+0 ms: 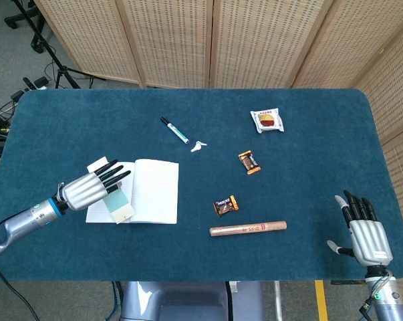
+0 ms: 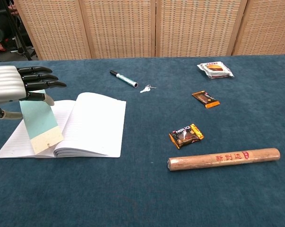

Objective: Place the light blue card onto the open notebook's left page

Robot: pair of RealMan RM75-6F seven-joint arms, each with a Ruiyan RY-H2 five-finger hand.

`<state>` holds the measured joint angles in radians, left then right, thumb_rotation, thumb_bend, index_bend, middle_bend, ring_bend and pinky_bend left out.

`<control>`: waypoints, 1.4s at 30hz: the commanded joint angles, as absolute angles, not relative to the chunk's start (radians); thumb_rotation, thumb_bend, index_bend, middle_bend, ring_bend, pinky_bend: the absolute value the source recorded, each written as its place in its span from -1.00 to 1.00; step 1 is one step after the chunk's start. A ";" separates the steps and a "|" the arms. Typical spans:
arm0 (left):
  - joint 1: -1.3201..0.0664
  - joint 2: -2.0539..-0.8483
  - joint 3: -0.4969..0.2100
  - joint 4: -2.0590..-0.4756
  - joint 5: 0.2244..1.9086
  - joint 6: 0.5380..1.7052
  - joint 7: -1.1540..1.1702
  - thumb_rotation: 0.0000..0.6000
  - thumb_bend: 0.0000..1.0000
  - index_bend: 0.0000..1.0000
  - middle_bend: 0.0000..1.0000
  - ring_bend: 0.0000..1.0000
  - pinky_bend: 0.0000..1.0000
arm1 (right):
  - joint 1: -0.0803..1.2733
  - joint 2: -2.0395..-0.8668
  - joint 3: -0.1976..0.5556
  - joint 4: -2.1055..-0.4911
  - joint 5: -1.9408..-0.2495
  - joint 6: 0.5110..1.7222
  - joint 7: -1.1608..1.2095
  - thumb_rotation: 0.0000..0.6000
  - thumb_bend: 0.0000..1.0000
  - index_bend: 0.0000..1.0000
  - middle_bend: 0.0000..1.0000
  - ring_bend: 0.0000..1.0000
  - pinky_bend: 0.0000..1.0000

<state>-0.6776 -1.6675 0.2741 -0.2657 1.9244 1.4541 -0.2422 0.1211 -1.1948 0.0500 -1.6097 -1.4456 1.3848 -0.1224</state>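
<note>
Meanwhile, the left hand (image 2: 12,86) pinches the light blue card (image 2: 39,123), cream-banded at its lower end, over the notebook (image 2: 92,125).

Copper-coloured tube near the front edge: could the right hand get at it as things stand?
Probably yes. The right hand is open and holds nothing, and only bare blue table lies between it and the tube. The nearest wrapper sits behind the tube, near its far end, out of the way.
</note>
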 commanded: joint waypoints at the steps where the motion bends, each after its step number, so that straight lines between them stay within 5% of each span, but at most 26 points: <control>1: -0.671 -1.672 0.280 -0.249 1.922 1.453 -0.252 1.00 -0.50 -0.39 -1.00 -1.00 -1.00 | 0.123 -1.198 0.050 -1.609 -1.443 1.381 -0.130 1.00 -0.69 -1.00 -1.00 -1.00 -1.00; 42: -0.669 -1.695 0.316 -0.202 1.909 1.421 -0.259 1.00 -0.50 -0.39 -1.00 -1.00 -1.00 | 0.127 -1.207 0.051 -1.612 -1.436 1.377 -0.152 1.00 -0.69 -1.00 -1.00 -1.00 -1.00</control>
